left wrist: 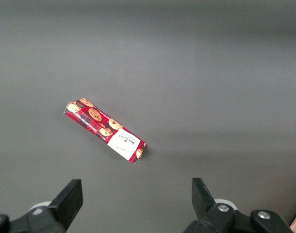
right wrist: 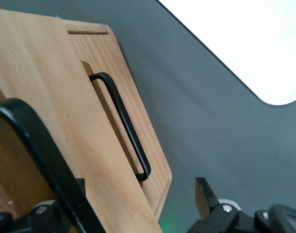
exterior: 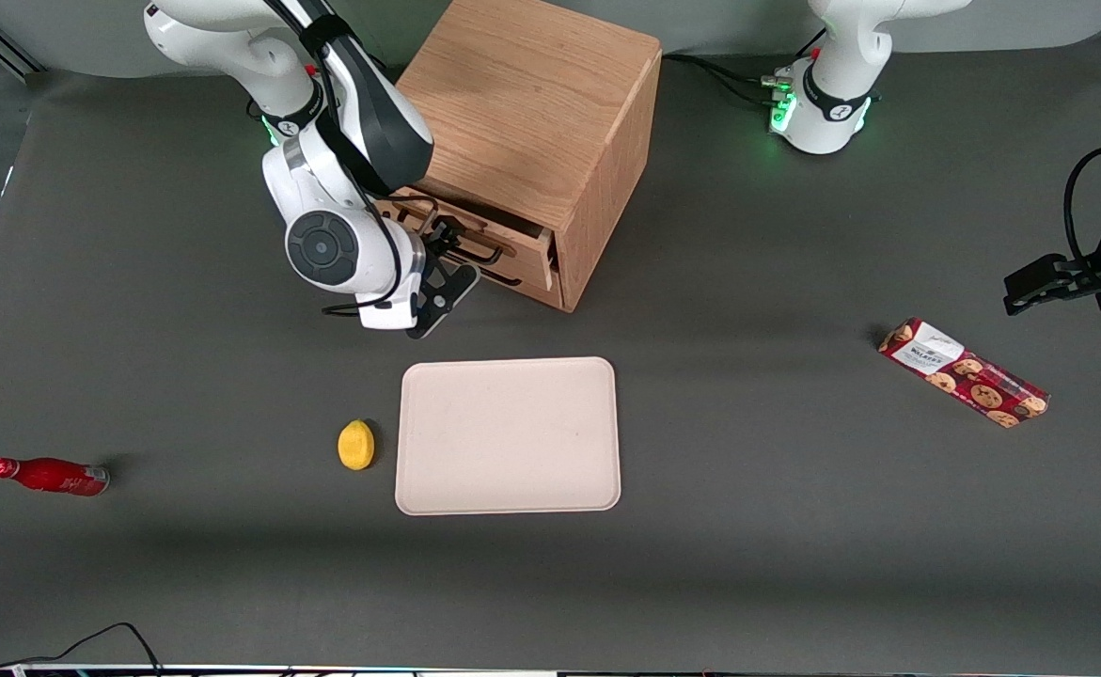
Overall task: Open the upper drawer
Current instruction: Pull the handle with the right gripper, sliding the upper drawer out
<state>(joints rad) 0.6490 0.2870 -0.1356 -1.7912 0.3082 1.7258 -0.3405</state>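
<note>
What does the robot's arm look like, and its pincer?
The working arm is glossy white with a dark grey stripe, a round grey cap on its wrist joint and black cables alongside. Its pincer, at the upper drawer, is black. A green light glows at the arm's base.

Gripper [exterior: 439, 246] mostly masked by own wrist housing at the upper drawer [exterior: 503, 246] front; handle [right wrist: 46, 160] contact not resolvable. Wrist view crops that handle, the near finger [right wrist: 206, 196] and the cabinet [exterior: 536, 141] body. Bottom drawer [right wrist: 123, 121] cut off next to the fingers. Cookie pack [exterior: 964, 372] print partly readable.
</note>
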